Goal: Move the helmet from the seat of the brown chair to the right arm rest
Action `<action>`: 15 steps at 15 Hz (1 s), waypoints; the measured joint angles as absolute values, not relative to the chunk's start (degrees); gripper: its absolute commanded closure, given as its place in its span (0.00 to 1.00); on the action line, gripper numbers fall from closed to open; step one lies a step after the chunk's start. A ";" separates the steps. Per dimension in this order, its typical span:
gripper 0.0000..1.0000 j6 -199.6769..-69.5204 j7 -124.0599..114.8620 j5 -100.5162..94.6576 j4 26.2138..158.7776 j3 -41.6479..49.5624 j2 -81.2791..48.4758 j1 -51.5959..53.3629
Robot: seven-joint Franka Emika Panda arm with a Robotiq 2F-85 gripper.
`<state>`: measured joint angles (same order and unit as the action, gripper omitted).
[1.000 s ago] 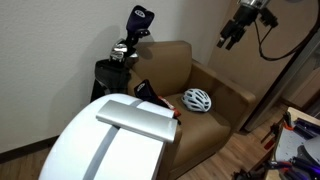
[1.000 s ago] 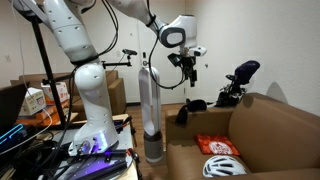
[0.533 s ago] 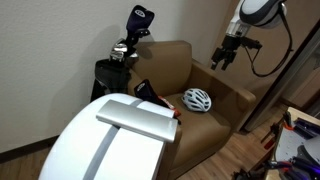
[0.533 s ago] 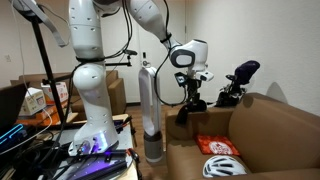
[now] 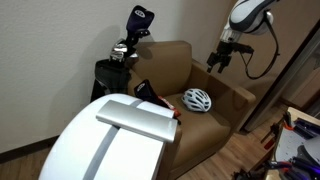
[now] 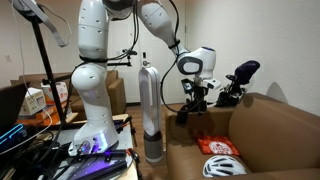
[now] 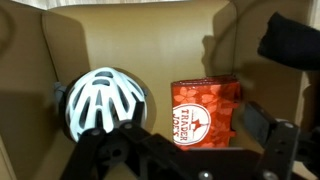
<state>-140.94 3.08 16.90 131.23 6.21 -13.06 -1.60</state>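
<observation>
Wrist view: we see the white bicycle helmet (image 7: 103,103) lying on the seat of the brown armchair (image 7: 130,35), with the tool (image 5: 217,62) held above it, spread and empty.

In the wrist view the helmet sits to the left of a red Trader Joe's bag (image 7: 205,113), just beside it with a narrow strip of seat showing between them. The tool's dark fingers (image 7: 272,130) stand wide apart at the near edge of that view, with nothing between them. In both exterior views the tool hangs in the air well apart from the helmet (image 5: 198,99) (image 6: 223,166), over the far part of the chair. We also see a golf bag (image 5: 125,55) standing behind the chair's far left corner.
</observation>
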 measured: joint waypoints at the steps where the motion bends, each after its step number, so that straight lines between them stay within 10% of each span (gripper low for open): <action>1: 0.00 -142.08 3.08 16.90 129.59 6.21 -16.44 -2.65; 15: 0.00 -140.99 1.02 15.51 113.54 3.50 -37.47 -7.25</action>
